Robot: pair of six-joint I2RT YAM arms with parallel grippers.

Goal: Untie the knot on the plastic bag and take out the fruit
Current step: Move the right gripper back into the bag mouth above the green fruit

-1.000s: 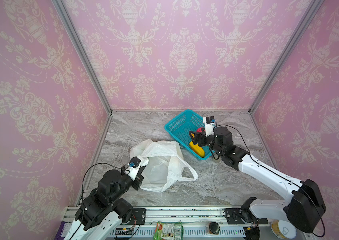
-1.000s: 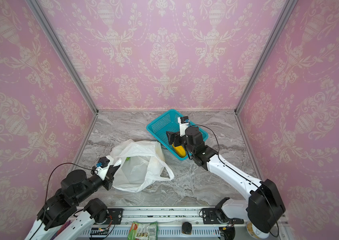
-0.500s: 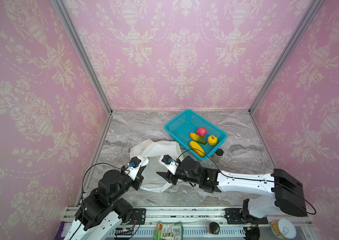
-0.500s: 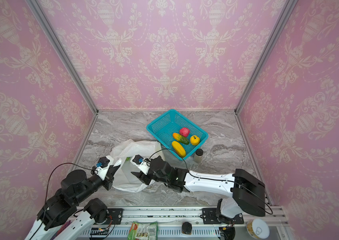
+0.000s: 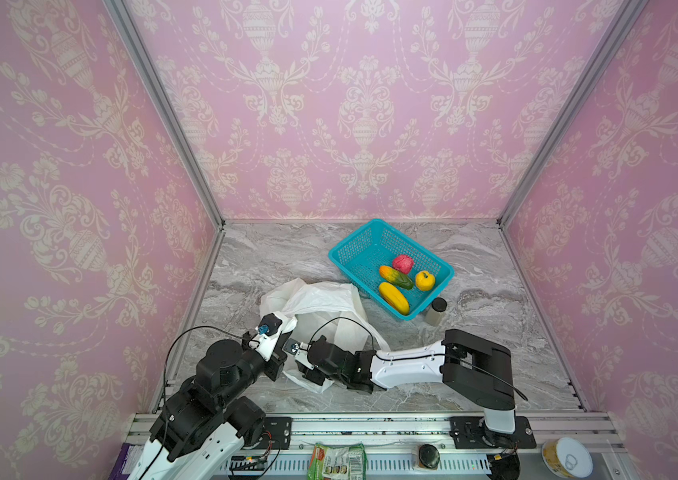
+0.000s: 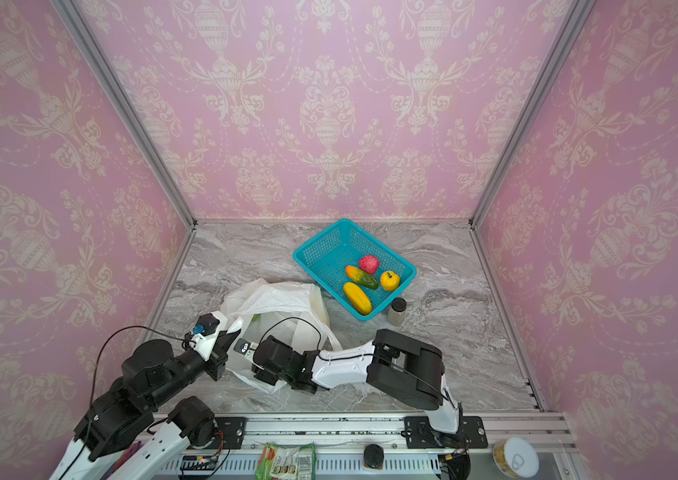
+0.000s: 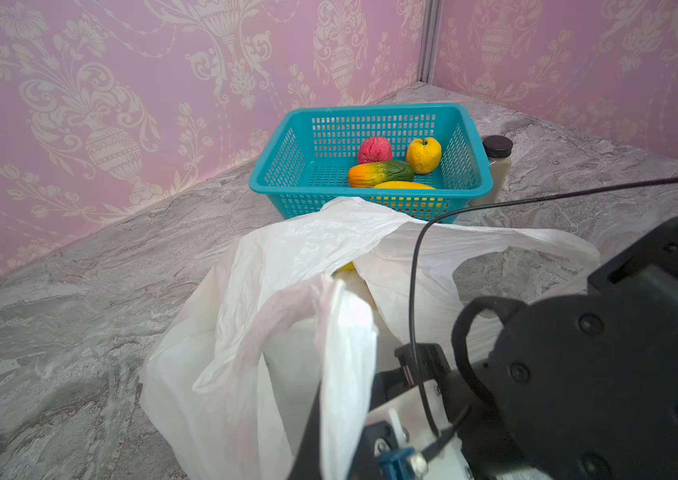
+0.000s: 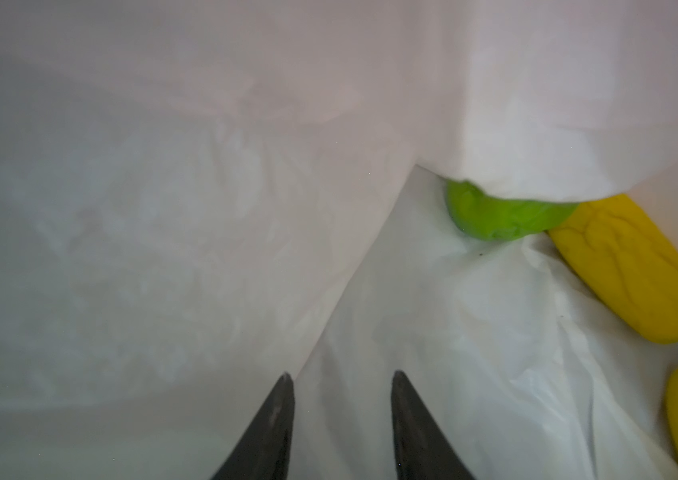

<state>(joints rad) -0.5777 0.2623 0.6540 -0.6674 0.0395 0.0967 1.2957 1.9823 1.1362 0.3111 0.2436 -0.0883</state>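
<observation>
Right gripper (image 8: 341, 376) inside plastic bag (image 5: 320, 299), jaws parted, empty.
Left gripper (image 7: 322, 409) pinches its rim, eight o'clock of the basket (image 5: 353, 246).

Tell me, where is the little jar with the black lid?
In both top views the jar stands on the marble table, right of the middle, close beside the near edge of the teal basket.

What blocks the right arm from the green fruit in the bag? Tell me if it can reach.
Probably yes. The right end effector is inside the plastic bag, jaws apart, with the green fruit ahead but off-centre. Only a bag fold covers part of it.
</observation>
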